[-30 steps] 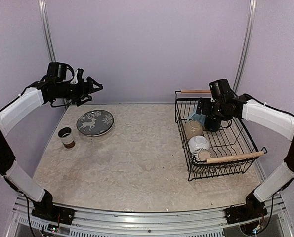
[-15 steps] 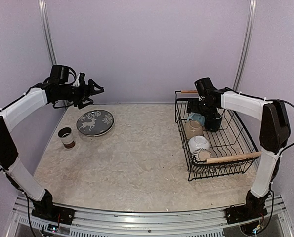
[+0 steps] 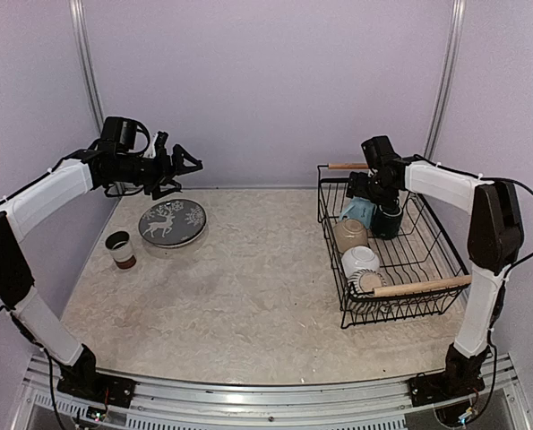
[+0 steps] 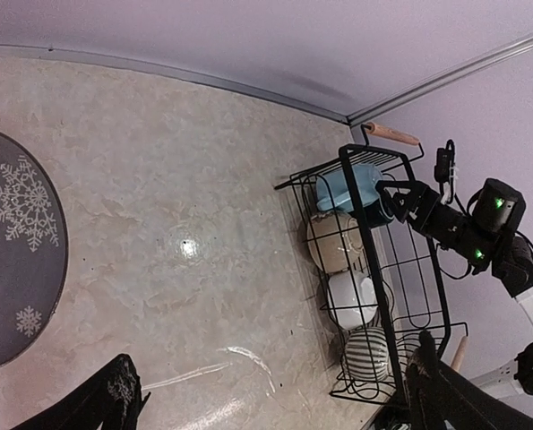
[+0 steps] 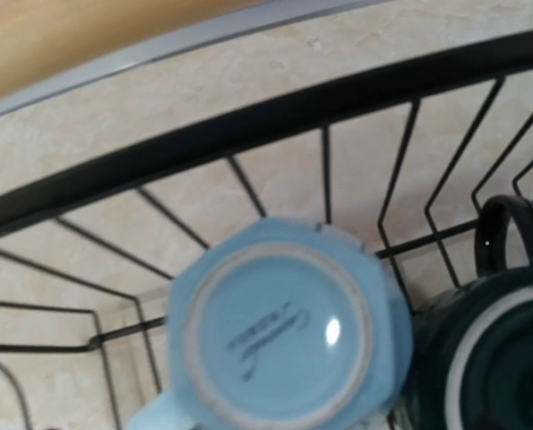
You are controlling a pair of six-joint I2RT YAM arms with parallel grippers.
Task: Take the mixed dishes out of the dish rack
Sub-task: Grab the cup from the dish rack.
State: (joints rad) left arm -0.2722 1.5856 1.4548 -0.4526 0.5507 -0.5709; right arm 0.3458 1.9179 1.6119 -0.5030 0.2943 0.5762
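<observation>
Dish rack [image 3: 393, 309] sat at the right of the surface [image 3: 248, 278]. Light blue mug [image 5: 279, 327] lay upturned inside, just beside the dark green mug [image 5: 490, 349]. Right pincer [image 3: 363, 190] hung over the blue mug, wide, empty. Deer-pattern plate [image 3: 172, 221] and brown-white cup [image 3: 119, 249] lay far left. Left pincer [image 3: 185, 170] was above the plate, wide, empty.

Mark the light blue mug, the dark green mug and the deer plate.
light blue mug [image 5: 279, 327], right wrist view, its base.
dark green mug [image 5: 436, 358], right wrist view, outer wall.
deer plate [image 3: 172, 222], top view, centre.
</observation>
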